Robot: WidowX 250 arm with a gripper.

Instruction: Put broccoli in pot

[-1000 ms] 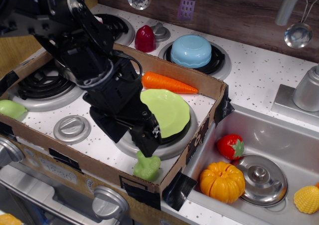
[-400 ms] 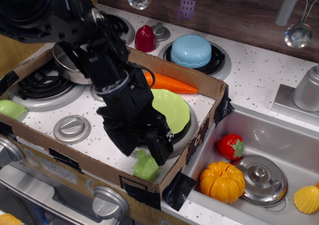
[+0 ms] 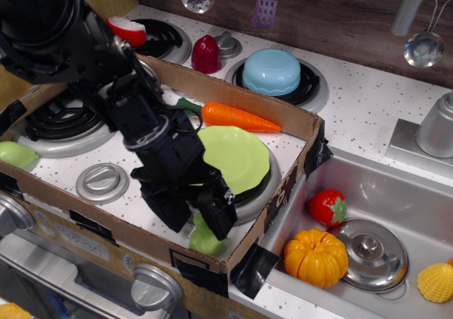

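Note:
The broccoli (image 3: 206,242) is a pale green lumpy toy lying in the front corner of the cardboard box, right by the box wall. My black gripper (image 3: 199,227) has come down on it from above. One finger stands on each side of the stem, with the jaws apart, and they cover the broccoli's upper part. The pot is hidden behind my arm at the back left of the box.
A lime-green plate (image 3: 233,156) lies on the burner just behind the gripper, with a carrot (image 3: 239,118) beyond it. A stove knob (image 3: 102,183) and a smooth green toy (image 3: 14,154) are at the left. The box wall (image 3: 282,195) borders the sink with a strawberry (image 3: 327,208) and a pumpkin (image 3: 316,257). A blue bowl (image 3: 271,72) sits at the back.
My gripper has dropped lower and a little left, so its fingers now straddle the broccoli. My arm has swung over the pot, which showed at the back left 0.4 s ago.

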